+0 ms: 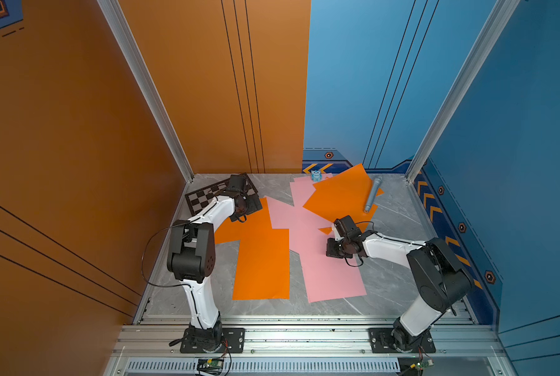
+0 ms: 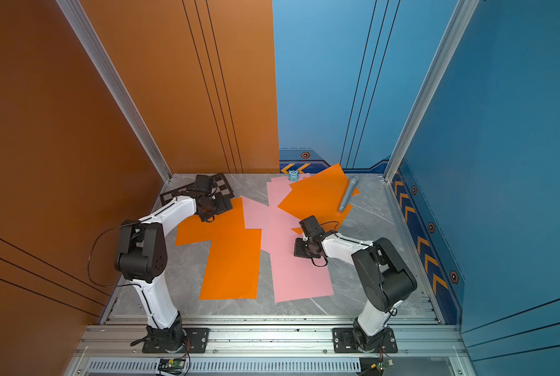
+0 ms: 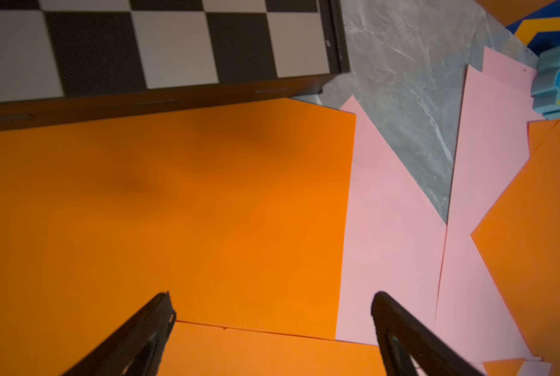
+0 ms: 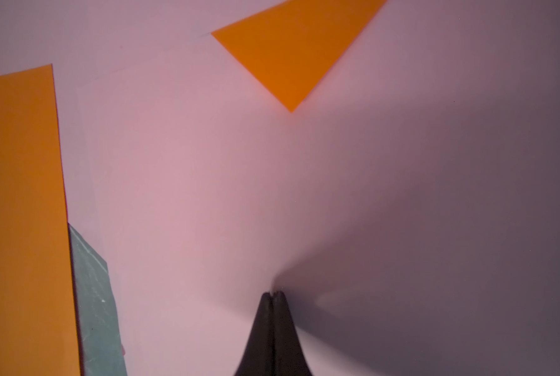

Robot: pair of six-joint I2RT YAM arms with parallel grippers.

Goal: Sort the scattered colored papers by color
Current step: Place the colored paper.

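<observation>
My left gripper (image 3: 272,296) stands wide open and holds nothing, above an orange paper (image 3: 207,211) that reaches the edge of the chessboard (image 3: 174,48). My right gripper (image 4: 273,294) is fully closed with its tips on a pink paper (image 4: 190,195); whether it pinches the sheet, I cannot tell. In both top views the colored papers (image 1: 262,260) lie mixed, orange and pink overlapping, on the table (image 1: 386,283).

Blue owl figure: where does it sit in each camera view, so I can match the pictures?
Top views: blue owl figure stands by the back wall, at the pink papers' far edge, in both.
Left wrist: blue owl figure at the pink papers' corner, across bare tabletop from the chessboard.
Right wrist: not in it.
Shared landmark: the chessboard, in both top views and the left wrist.
</observation>
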